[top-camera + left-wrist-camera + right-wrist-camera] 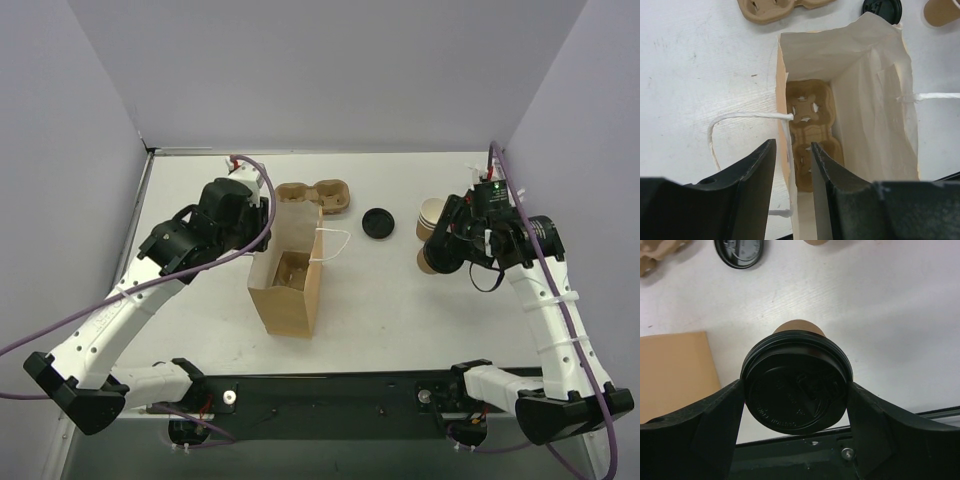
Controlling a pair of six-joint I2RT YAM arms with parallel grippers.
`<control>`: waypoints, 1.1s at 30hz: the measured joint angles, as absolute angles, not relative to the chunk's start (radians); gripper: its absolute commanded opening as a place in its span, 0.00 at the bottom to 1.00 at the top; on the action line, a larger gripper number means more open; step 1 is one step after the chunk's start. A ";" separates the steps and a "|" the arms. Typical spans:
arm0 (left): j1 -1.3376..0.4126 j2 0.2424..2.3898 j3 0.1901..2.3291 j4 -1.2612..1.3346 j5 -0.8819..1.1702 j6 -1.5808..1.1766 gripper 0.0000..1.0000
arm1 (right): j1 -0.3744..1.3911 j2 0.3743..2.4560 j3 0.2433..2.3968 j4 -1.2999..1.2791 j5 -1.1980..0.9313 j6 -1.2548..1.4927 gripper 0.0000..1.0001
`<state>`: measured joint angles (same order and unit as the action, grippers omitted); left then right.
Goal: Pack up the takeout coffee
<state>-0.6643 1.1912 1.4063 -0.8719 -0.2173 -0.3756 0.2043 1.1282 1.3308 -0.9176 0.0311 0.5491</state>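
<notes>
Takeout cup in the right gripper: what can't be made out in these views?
Cup wall: right wrist, the lid covers most; top view, the right gripper overlaps it.
Lid lettering: right wrist, blurred.
Carrier in bag, near end: left wrist, behind left gripper fingers.

Coffee cup (799, 328) body mostly behind its black lid (796, 390); bagged carrier (810, 125) partly behind left end effector (792, 145).

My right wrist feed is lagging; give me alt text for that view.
A lidded tan coffee cup is clamped between the right jaws, its black lid facing the camera. Beyond, on the white table, are a loose black lid and a brown paper bag.
</notes>
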 measured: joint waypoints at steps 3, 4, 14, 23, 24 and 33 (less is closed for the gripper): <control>-0.663 1.192 1.409 -0.893 -0.233 -0.355 0.44 | 0.226 1.128 1.396 -0.947 0.019 0.557 0.49; -0.661 1.192 1.411 -0.900 -0.233 -0.350 0.44 | 0.231 1.128 1.418 -0.957 0.017 0.560 0.49; -0.657 1.230 1.430 -0.957 -0.208 -0.306 0.40 | 0.257 1.134 1.592 -1.018 -0.036 0.579 0.49; -0.653 1.270 1.442 -0.988 -0.156 -0.294 0.03 | 0.266 1.193 1.719 -1.042 -0.076 0.583 0.49; -0.653 1.273 1.445 -0.987 -0.146 -0.294 0.00 | 0.271 1.201 1.734 -1.044 -0.084 0.583 0.49; -0.653 1.289 1.486 -0.978 -0.097 -0.326 0.00 | 0.309 1.266 1.861 -1.062 -0.147 0.606 0.49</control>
